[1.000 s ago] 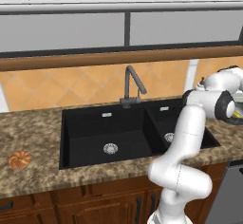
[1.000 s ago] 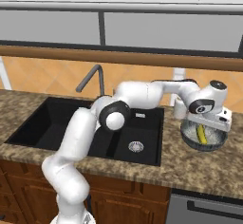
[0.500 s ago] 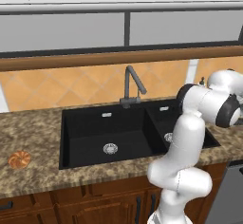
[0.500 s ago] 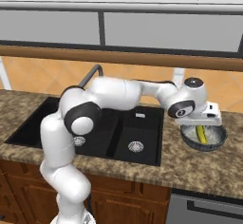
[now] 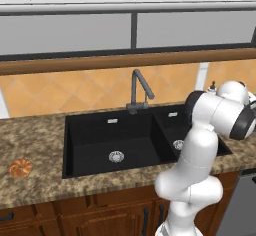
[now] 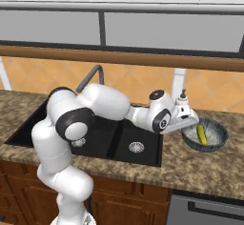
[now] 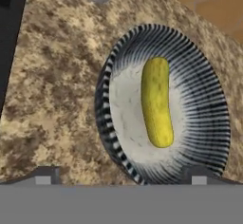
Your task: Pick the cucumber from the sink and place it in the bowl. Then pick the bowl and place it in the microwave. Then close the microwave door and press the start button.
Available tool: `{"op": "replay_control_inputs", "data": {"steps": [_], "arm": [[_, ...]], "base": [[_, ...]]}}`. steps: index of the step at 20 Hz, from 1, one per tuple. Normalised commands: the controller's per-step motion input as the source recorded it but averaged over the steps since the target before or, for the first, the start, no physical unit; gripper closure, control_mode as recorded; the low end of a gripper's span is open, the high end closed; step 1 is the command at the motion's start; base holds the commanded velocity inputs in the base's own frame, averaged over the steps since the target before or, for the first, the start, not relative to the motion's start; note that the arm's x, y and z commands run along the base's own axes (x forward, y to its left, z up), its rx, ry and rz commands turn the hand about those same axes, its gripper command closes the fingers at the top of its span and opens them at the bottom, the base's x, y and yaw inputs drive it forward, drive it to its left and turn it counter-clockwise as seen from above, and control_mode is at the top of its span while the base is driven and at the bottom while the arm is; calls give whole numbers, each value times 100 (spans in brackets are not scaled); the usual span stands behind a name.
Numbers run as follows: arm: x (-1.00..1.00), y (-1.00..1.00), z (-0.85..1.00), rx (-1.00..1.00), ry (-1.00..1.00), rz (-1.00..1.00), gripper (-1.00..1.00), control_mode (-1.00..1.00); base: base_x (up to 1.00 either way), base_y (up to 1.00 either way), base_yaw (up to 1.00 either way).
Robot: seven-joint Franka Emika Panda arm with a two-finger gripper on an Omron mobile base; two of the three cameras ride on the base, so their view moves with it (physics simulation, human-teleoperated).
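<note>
While cucumber (image 7: 156, 102) lies in bowl (image 7: 209, 123), gripper (image 7: 121, 173) gapes wide, empty.

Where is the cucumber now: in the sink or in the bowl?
In the bowl. The cucumber lies flat on its pale floor, ribbed sides all around; open jaws hold nothing.

My two base cams sit behind the arm, left and right, facing forward-down; both share the sink (image 5: 115, 140). Hand cam looks close down on the bowl (image 7: 209, 123).

I see the black sink (image 5: 130, 140) set in the worktop (image 5: 35, 140), a pastry (image 5: 20, 167) near left.
</note>
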Motion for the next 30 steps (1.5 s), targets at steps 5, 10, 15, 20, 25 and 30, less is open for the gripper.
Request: {"op": "replay_control_inputs", "data": {"steps": [5,10,15,20,25,30], "arm": [[33,-39,-17,-3,8,9,-100,-100],[37,-25,-37,0,6,8,-100,-100],[10,-30,-16,2,4,5,100,-100],[-26,-12,7,3,4,1,100,-100],[-99,24,95,1,0,21,100,-100],[-100,72,100,0,0,31,100,-100]], "base": [[0,0,0],[0,0,0],[0,0,0],[0,0,0],[0,0,0],[0,0,0]]}}
